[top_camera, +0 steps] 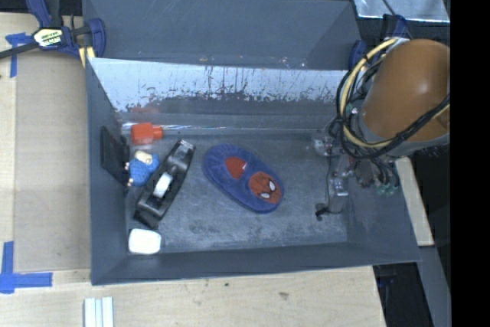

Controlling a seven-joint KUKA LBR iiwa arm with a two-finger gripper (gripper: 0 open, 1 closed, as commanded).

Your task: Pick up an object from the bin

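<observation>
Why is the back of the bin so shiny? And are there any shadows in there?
In the camera view, light glares off the bin's back wall in a pale band crossed by dark streaks. In the same view the floor is dull and evenly lit. The blue slipper and the gripper cast only faint, soft shadows. The arm's orange cover has a mild sheen.

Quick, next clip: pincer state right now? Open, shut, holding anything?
Pincer: cannot be told whether open or shut; it hangs at the right side of the bin, apart from the blue slipper.
</observation>
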